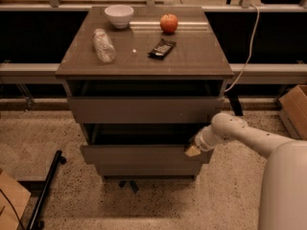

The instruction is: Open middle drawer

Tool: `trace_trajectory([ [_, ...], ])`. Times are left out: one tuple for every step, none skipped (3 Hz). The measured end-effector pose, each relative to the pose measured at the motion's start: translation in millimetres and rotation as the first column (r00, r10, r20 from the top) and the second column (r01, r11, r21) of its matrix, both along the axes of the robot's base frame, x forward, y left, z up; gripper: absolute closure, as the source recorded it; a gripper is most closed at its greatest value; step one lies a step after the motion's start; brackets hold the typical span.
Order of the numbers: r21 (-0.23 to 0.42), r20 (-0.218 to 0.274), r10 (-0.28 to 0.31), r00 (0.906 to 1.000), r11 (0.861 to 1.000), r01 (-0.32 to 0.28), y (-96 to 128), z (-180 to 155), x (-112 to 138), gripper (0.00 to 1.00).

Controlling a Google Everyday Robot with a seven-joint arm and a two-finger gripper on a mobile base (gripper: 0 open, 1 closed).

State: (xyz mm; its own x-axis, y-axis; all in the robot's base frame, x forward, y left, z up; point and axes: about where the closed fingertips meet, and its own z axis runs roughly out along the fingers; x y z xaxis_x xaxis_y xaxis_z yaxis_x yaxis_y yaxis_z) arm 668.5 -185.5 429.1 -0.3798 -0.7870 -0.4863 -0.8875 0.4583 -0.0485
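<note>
Matt middle drawer (139, 155), smooth plastic tool (193, 150) at its right end

The scene is dim and warm-toned, lit seemingly from above and behind, so the worktop (192, 63) carries a pale streak of glare near its rear edge, right of centre, while its front edge looks duller. Deep shadow fills the gap beneath the worktop's front edge and the one above the middle drawer (139, 155). The gripper (193, 150), at that drawer's right end, shows as a light spot against the dark.
</note>
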Motion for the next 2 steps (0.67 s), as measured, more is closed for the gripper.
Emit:
trace_trajectory([
  [0.000, 0.000, 0.000, 1.0000, 1.000, 0.000, 0.0, -0.6, 0.0, 0.62],
  [0.001, -0.003, 0.002, 1.0000, 1.000, -0.002, 1.6, -2.5, -0.8, 0.38],
])
